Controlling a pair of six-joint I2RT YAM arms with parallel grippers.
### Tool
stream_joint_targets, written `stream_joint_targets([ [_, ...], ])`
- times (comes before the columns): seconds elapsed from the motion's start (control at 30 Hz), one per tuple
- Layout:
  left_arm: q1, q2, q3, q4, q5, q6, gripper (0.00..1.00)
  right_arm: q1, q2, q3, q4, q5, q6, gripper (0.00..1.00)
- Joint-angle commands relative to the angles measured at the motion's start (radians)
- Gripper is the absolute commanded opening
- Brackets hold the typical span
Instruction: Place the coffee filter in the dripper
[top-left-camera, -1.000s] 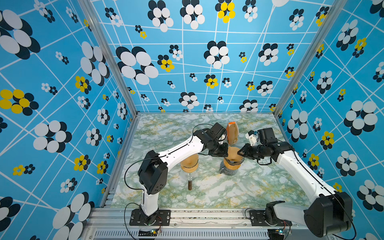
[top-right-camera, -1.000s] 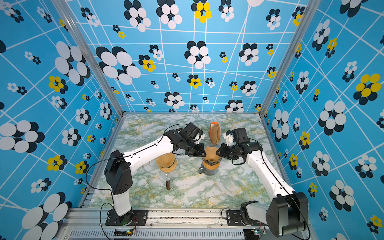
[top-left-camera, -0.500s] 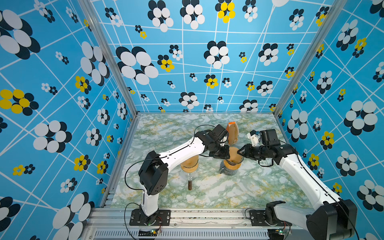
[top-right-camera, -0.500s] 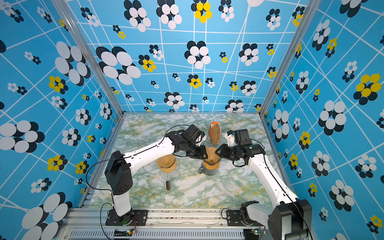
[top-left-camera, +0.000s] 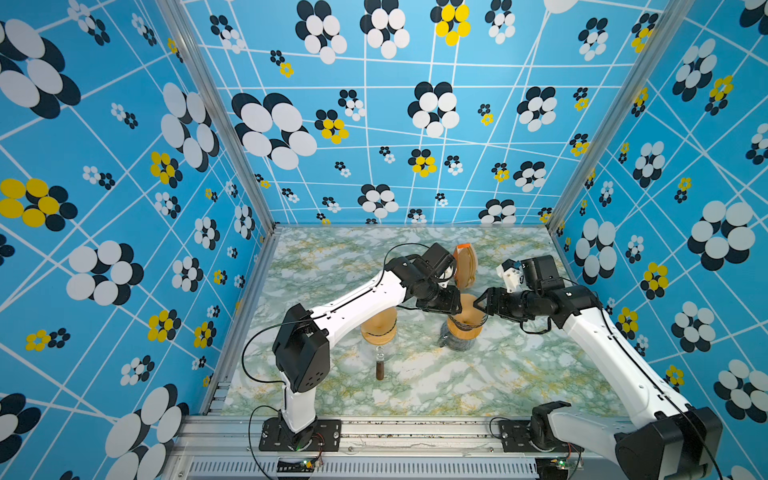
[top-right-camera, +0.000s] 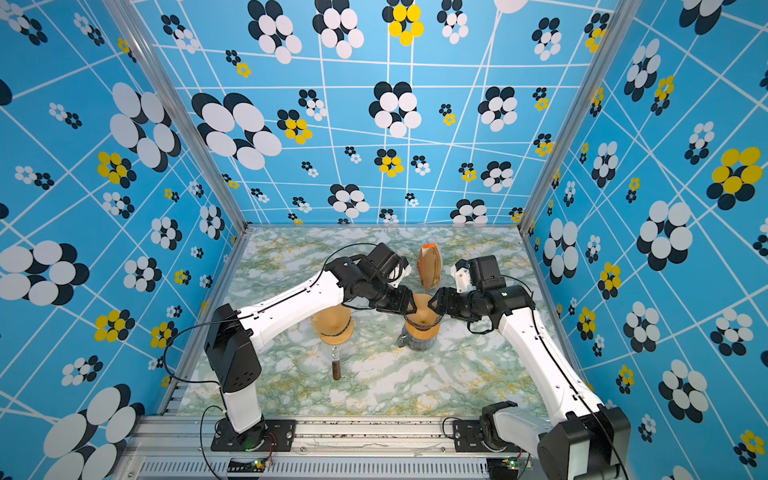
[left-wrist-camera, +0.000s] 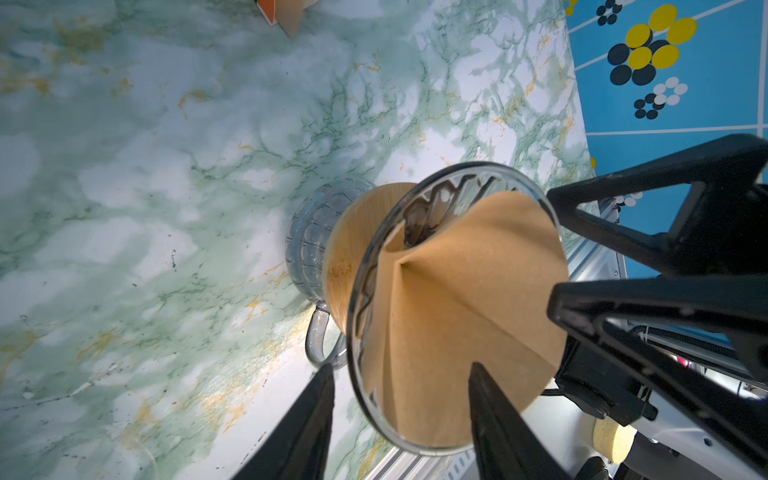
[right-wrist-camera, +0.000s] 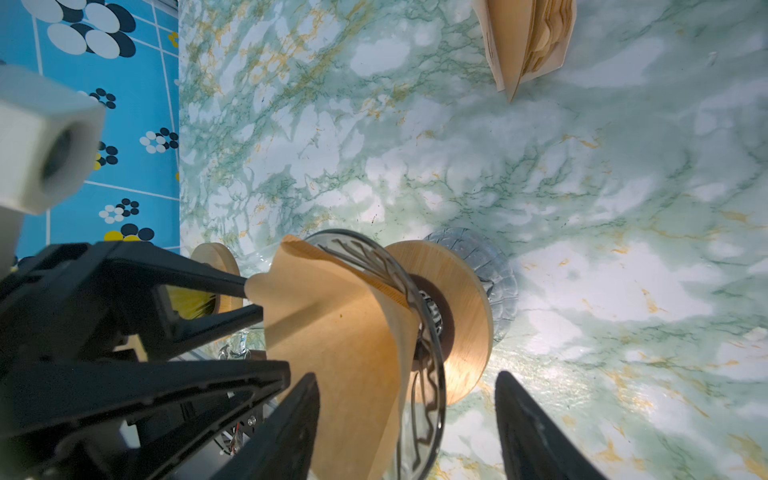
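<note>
The brown paper coffee filter (top-left-camera: 468, 312) sits opened as a cone inside the glass dripper (left-wrist-camera: 360, 291), which rests on a wooden collar over a glass server. In both top views my left gripper (top-left-camera: 456, 306) is at the dripper's left rim and my right gripper (top-left-camera: 481, 305) at its right rim. The left gripper (left-wrist-camera: 401, 369) is open, one finger outside the rim by the handle and the other over the paper (left-wrist-camera: 457, 299). The right gripper (right-wrist-camera: 409, 377) is open too, astride the rim (right-wrist-camera: 428, 332) and the filter's edge (right-wrist-camera: 340, 332). Neither grips anything.
A standing pack of spare filters (top-left-camera: 465, 266) is just behind the dripper. A second wood-collared cone (top-left-camera: 378, 328) stands under my left forearm, with the brown wooden handle of its glass server in front of it. Patterned blue walls close the table on three sides.
Both grippers have opened and let go of the filter, which stays in the dripper. The right wrist has drawn back slightly to the right.
</note>
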Motion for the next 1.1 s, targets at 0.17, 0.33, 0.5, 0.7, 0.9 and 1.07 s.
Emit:
stream_joint_targets([
  [0.17,0.004,0.07,0.168,-0.166,-0.039,0.2,0.49,0.091,0.009,0.062,-0.137,0.146,-0.012,0.79],
  [0.33,-0.002,0.124,0.214,-0.202,-0.063,0.238,0.48,0.103,0.029,0.055,-0.136,0.172,-0.006,0.87],
  [0.5,-0.005,0.153,0.227,-0.202,-0.103,0.252,0.48,0.109,0.061,0.066,-0.132,0.171,-0.013,0.96],
  [0.7,-0.006,0.177,0.251,-0.196,-0.111,0.254,0.49,0.11,0.096,0.066,-0.131,0.174,-0.027,0.99],
  [0.9,-0.006,0.198,0.262,-0.182,-0.091,0.249,0.51,0.11,0.113,0.05,-0.122,0.179,-0.031,0.99],
  [1.07,-0.005,0.215,0.273,-0.167,-0.08,0.249,0.52,0.109,0.121,0.043,-0.117,0.197,-0.029,0.99],
])
